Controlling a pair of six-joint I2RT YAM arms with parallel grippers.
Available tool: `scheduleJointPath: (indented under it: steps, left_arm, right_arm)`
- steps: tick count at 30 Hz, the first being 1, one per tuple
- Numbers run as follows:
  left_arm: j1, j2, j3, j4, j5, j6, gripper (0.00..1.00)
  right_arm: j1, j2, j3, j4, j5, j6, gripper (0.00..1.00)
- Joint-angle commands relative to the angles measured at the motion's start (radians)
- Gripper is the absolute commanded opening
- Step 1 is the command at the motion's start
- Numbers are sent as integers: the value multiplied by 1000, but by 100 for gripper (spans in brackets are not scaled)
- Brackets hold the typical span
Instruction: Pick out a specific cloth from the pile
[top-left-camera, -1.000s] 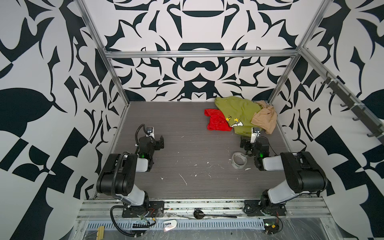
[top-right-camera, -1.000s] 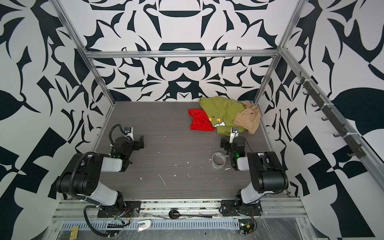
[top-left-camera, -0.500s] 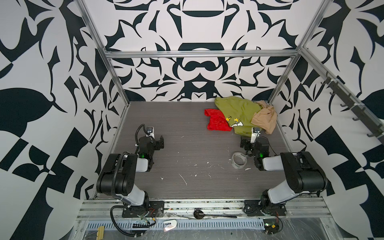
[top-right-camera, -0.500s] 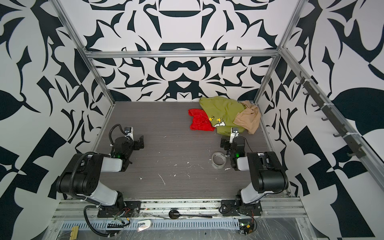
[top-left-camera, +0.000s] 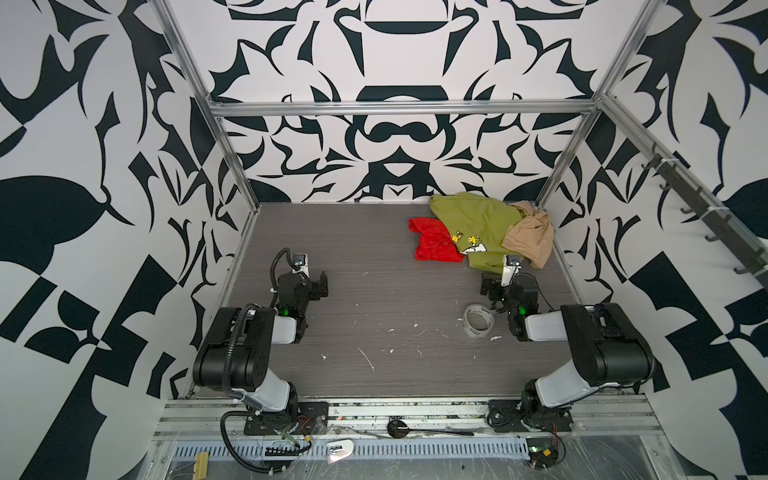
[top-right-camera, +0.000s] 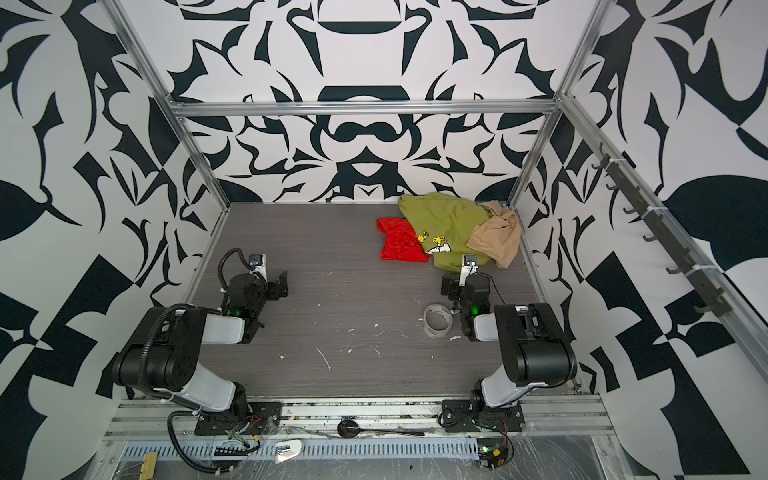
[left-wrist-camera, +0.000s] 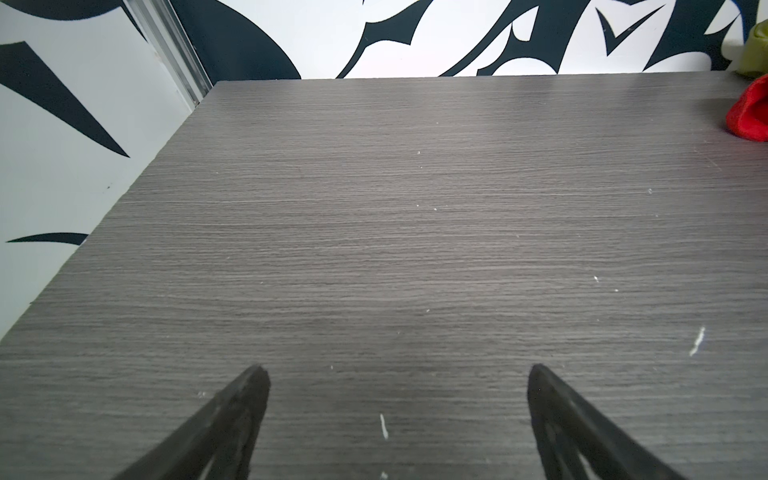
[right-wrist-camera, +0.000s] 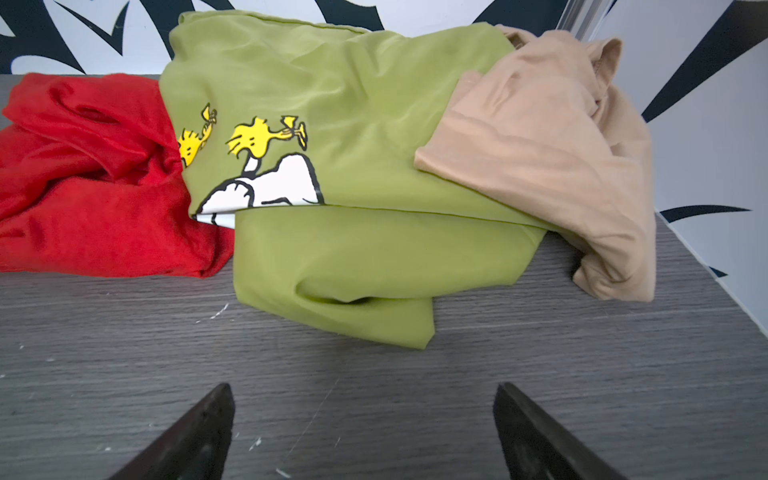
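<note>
The pile lies in the far right corner of the table in both top views. Its red cloth sticks out on the left, partly tucked under an olive-green shirt with yellow birds. A beige garment rests on the shirt's right side. My right gripper is open and empty over bare table, just short of the shirt's near edge. My left gripper is open and empty at the left, far from the pile. An edge of the cloth shows in the left wrist view.
A roll of clear tape lies on the table beside the right arm, nearer the front than its gripper. White flecks dot the grey wood-grain table. Patterned walls close the back and both sides. A hook rail runs along the right wall.
</note>
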Motion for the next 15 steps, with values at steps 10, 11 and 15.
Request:
scheduleJointPath:
  steps: [10, 11, 15]
  left_arm:
    - [5, -70, 44, -90, -68, -27, 99]
    - [5, -85, 60, -131, -96, -37, 99]
    - [5, -123, 117, -260, -110, -42, 99]
  right_arm:
    - [7, -76, -3, -1, 44, 12, 98]
    - [7, -95, -1, -21, 44, 10, 98]
    - [11, -156, 3, -79, 54, 6, 97]
